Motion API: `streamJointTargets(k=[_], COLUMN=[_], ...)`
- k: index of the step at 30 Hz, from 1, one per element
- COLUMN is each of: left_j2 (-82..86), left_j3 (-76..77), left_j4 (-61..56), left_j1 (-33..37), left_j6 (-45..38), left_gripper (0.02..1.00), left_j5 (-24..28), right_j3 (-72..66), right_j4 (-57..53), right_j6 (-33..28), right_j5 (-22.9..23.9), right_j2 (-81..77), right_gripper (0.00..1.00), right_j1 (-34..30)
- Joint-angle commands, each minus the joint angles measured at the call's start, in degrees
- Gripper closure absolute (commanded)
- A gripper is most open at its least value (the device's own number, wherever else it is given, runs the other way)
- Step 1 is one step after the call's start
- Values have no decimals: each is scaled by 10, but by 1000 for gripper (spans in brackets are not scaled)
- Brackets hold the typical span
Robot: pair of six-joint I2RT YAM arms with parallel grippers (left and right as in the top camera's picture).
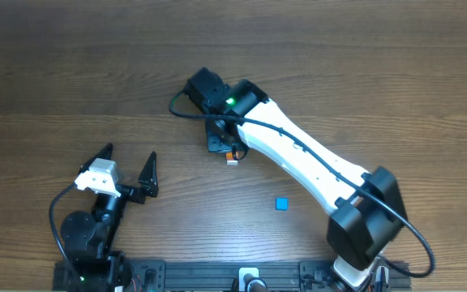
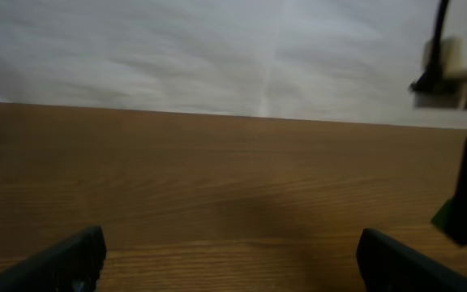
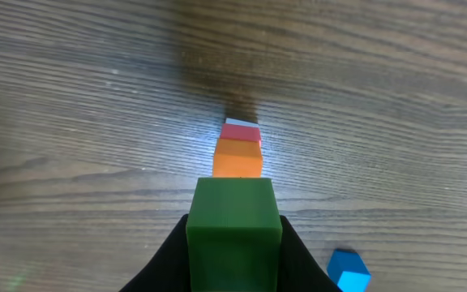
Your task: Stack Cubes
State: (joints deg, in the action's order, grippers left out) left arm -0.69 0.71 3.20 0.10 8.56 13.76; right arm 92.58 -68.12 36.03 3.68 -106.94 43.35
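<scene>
Squarely in right pincer (image 3: 233,247): green cube (image 3: 233,215), approx. over orange cube (image 3: 237,159).

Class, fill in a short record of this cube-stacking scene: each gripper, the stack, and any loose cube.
Right gripper: shut on green plastic cube, lined up with the stack
Stack: orange cube on red cube, white edge showing beneath, on wooden table
Loose: small blue cube, apart from the stack
Left gripper: open, holding nothing
</scene>
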Motion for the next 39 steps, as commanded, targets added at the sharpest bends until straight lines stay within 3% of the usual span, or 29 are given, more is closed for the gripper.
streamJointTargets(k=[1,15,39], left_j2=[2,2,2], left_j3=[-3,-3,-3], left_j4=[-1,-1,-1], left_j1=[-2,-2,-2], left_j6=[-9,-9,-9], left_gripper=[20,20,20], left_j5=[8,8,8], right_j3=[4,-21,-50], right_j4=[-1,0,43], right_j6=[24,53,53], right_j5=[7,7,3], right_j2=[-29,-38,-38], right_gripper=[989,989,952], right_j1=[3,11,9])
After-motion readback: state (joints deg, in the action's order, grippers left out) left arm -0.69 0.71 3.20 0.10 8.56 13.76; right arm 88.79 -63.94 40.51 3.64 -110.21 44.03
